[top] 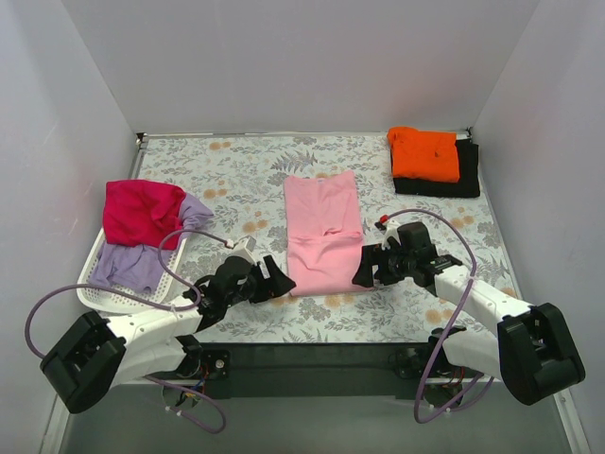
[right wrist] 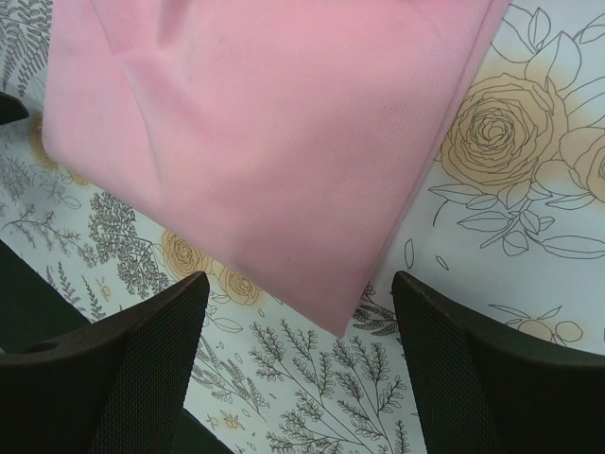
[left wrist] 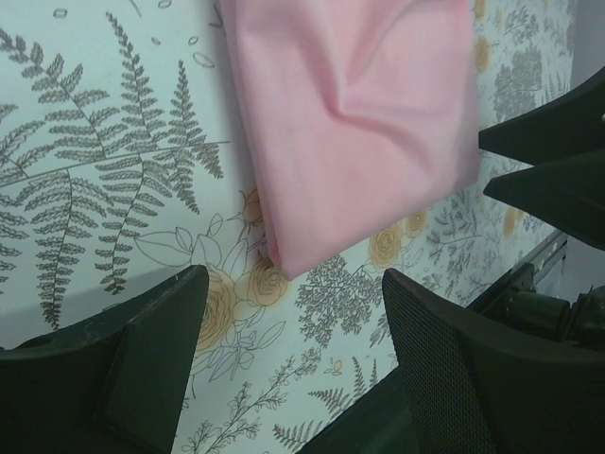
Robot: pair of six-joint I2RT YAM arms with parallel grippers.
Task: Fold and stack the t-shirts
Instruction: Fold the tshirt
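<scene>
The soft light pink t-shirt (top: pixel 323 232) lies folded into a long rectangle on the flower-printed tabletop (top: pixel 236 170). At its near corners the left gripper (top: pixel 274 284) and the right gripper (top: pixel 362 270) are both spread wide, pinching nothing. Left of it, a white slotted plastic laundry basket (top: pixel 95 284) holds a crumpled magenta-red t-shirt (top: pixel 142 208) and a lavender t-shirt (top: pixel 128 265). Beyond it, rightward, a folded orange t-shirt (top: pixel 425 151) tops a black t-shirt (top: pixel 468 175).

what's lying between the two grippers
The light pink t-shirt's near end lies between the left gripper and right gripper, seen in the top view.
</scene>
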